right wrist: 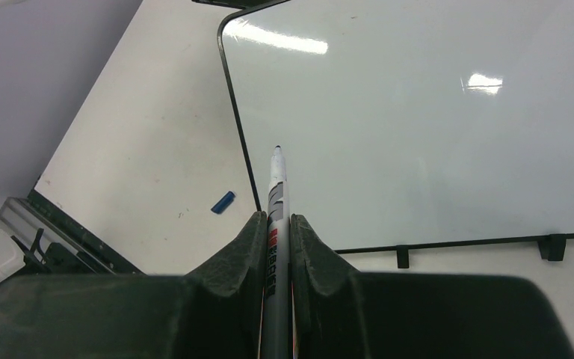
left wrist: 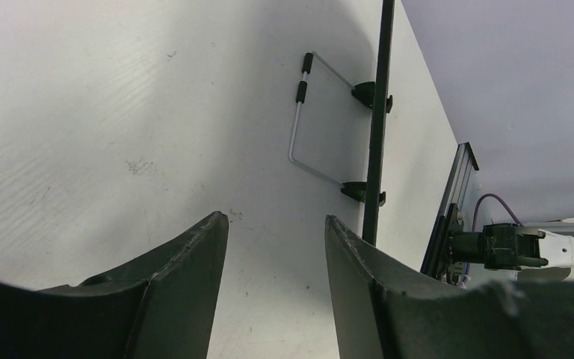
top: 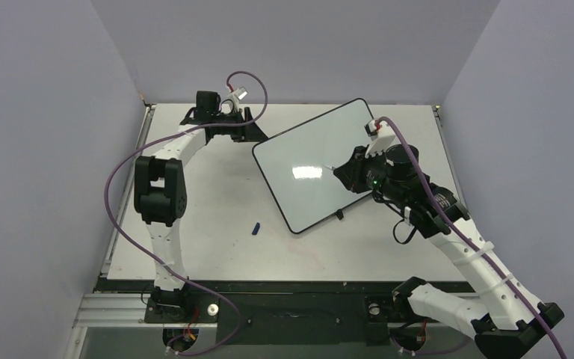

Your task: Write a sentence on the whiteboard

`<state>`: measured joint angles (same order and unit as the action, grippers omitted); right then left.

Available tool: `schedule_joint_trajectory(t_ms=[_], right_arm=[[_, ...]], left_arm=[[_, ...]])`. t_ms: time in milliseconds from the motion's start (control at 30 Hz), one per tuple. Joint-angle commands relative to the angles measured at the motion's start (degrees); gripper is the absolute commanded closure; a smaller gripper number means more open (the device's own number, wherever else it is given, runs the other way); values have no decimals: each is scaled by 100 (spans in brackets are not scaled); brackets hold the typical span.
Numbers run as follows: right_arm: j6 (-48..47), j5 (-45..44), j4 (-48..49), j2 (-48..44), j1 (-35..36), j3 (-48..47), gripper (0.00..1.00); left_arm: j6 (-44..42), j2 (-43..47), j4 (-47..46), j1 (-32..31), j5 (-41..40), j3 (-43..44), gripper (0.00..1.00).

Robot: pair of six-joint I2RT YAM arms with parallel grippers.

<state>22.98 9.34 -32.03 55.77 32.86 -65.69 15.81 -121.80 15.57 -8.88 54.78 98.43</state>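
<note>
Right of centre on the surface [top: 209, 247], the whiteboard [top: 314, 161] is judged light and slippery, best steadied at its frame [right wrist: 233, 112] by the parted left gripper [left wrist: 276, 221], the right gripper [right wrist: 277, 218] being clamped on a marker [right wrist: 278, 187].
</note>
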Motion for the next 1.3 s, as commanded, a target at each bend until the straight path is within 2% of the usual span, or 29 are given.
schedule_joint_trajectory(t_ms=[0, 400, 567, 667, 833, 1067, 1267], right_arm=[[-110, -179, -3, 166, 84, -387, 100], [-97, -315, 9, 443, 284, -538, 100], [-86, -322, 36, 491, 338, -559, 100], [-88, -319, 39, 510, 378, -578, 100], [-85, -314, 35, 485, 408, -578, 100], [-73, -354, 24, 433, 436, -529, 100], [-66, -358, 25, 445, 458, -544, 100]], left_arm=[[60, -77, -378, -27, 270, 178, 53], [593, -75, -846, -46, 216, 450, 56], [1278, -54, -1440, 5, 521, 439, 56], [1343, -27, -1468, 3, 648, 395, 56], [1747, 5, -2115, -38, 978, 207, 56], [1521, -39, -1813, -154, 1105, 255, 59], [849, -127, -791, -295, 900, 499, 60]])
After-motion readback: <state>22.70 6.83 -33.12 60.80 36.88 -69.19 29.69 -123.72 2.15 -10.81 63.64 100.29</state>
